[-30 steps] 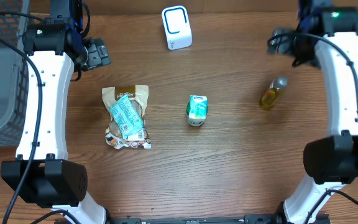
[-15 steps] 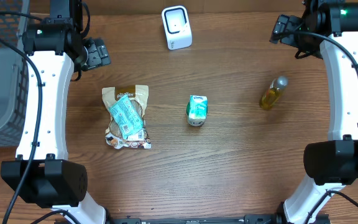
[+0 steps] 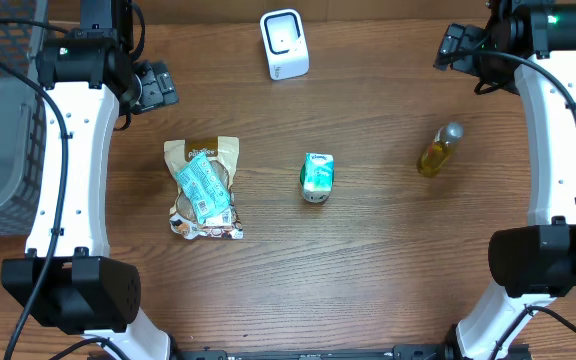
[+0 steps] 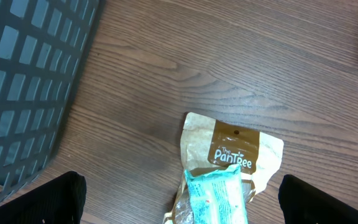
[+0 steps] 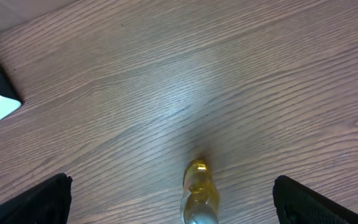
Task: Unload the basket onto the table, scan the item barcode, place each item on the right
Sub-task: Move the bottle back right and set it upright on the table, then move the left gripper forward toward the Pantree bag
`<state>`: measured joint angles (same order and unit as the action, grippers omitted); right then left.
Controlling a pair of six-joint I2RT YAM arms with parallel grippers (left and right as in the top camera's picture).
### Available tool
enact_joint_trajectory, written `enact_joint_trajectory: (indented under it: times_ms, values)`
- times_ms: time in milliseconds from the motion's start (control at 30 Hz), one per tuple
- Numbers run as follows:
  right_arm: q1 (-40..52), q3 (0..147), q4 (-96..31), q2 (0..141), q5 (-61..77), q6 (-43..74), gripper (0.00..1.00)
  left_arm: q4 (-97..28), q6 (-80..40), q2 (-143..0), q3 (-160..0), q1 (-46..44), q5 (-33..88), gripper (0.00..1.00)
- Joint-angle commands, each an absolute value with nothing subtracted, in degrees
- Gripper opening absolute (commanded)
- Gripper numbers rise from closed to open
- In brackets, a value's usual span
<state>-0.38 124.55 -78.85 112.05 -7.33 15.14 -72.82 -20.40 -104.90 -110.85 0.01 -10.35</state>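
Both pairs of jaws stand spread wide, released, grasping nothing; the brown snack bag (image 4: pixel 229 149), a teal packet (image 4: pixel 216 196) lying on it, sits below the gap between the fingers of the left gripper (image 3: pixel 157 85), untouched; the yellow bottle (image 5: pixel 199 186) lies likewise beneath the gap of the right gripper (image 3: pixel 454 46); the white scanner (image 3: pixel 284 44) stands off to that gripper's side, well apart; a green carton (image 3: pixel 317 177) rests far from either.

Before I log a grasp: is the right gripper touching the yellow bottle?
Apart. The overhead view shows bare table between the right gripper and the yellow bottle.
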Motion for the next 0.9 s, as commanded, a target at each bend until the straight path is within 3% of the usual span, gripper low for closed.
enact_joint_trajectory:
  times_ms: [0,867]
  values:
    - [-0.73,125.1,-78.54,111.55,-7.4,14.98,1.0,-72.82,-19.29,-104.57,-111.59,-0.01,-10.9,0.99]
    - [-0.73,125.1,-78.54,111.55,-7.4,14.98,1.0,-72.79,-19.31,-104.57,-111.59,0.03,-11.31,1.0]
